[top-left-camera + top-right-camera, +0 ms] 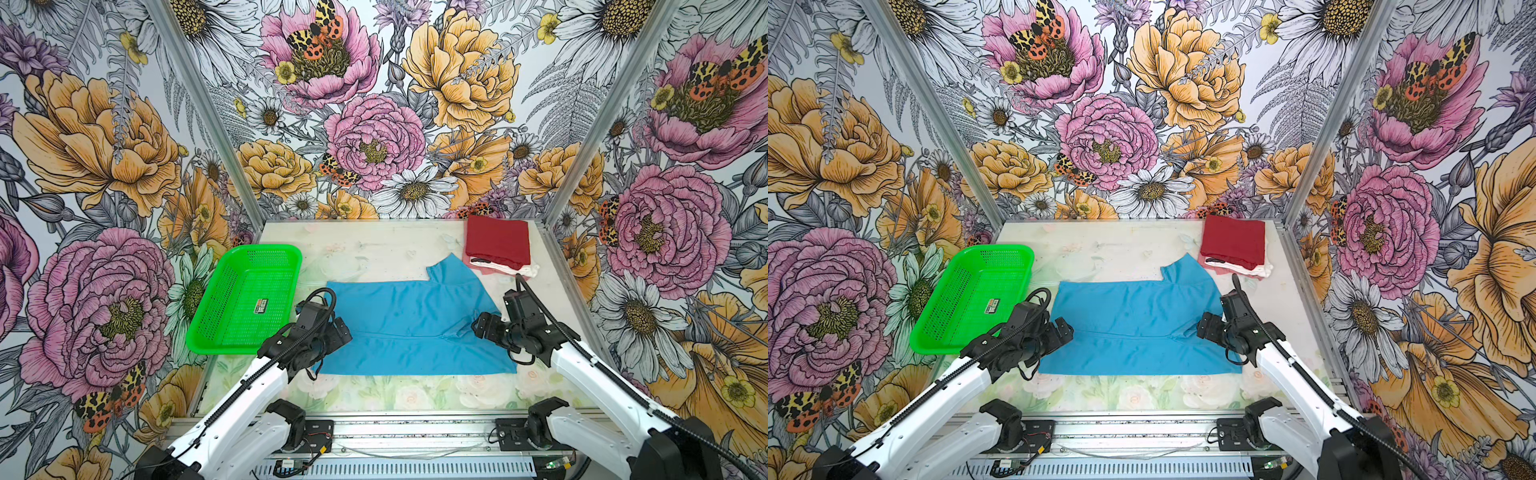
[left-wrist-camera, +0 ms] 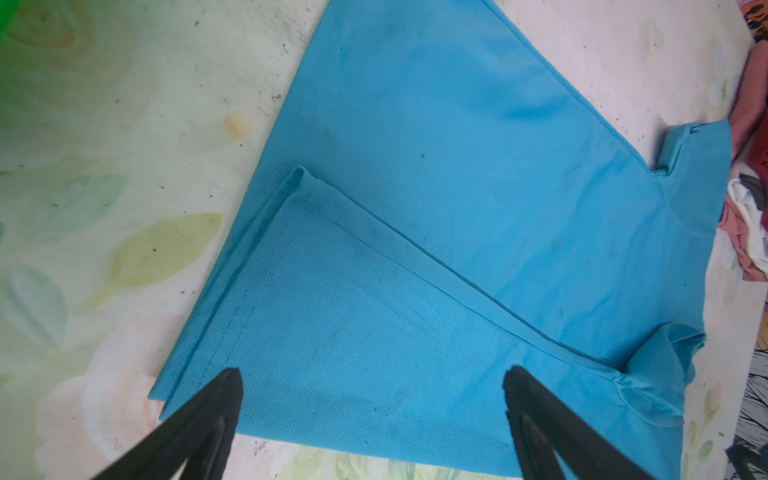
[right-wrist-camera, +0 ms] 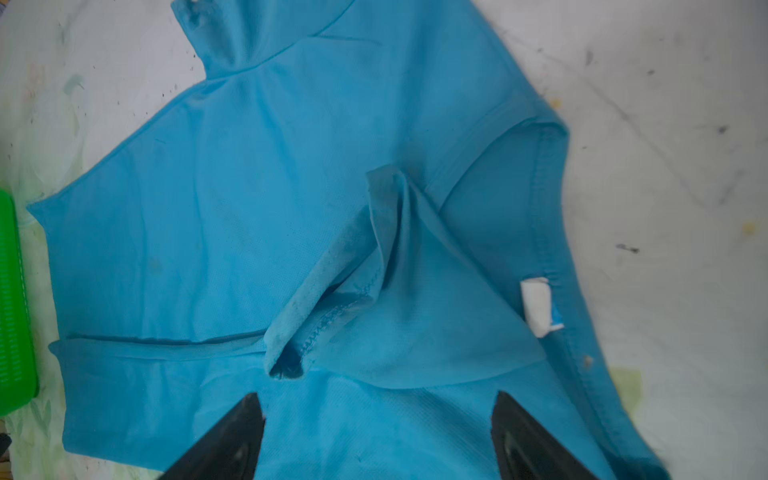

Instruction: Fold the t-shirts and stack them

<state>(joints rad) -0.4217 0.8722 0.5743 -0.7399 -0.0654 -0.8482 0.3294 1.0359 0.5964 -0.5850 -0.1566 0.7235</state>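
A sky-blue t-shirt (image 1: 407, 320) (image 1: 1133, 328) lies flat in the middle of the table, its near long side folded over onto itself and one sleeve sticking out toward the back. My left gripper (image 1: 337, 329) (image 2: 372, 374) hovers open over the shirt's left end, nothing between its fingers. My right gripper (image 1: 482, 326) (image 3: 376, 398) stands open over the right end, beside the tucked-in sleeve (image 3: 332, 291) and the collar with its white tag (image 3: 536, 307). At the back right a dark red folded shirt (image 1: 496, 241) tops a stack of a pinkish shirt and a white shirt (image 1: 528, 270).
A bright green mesh basket (image 1: 232, 299) (image 1: 967, 299) sits at the table's left edge, close behind my left arm, holding only a small label. Metal frame posts and flowered walls close in the table on three sides.
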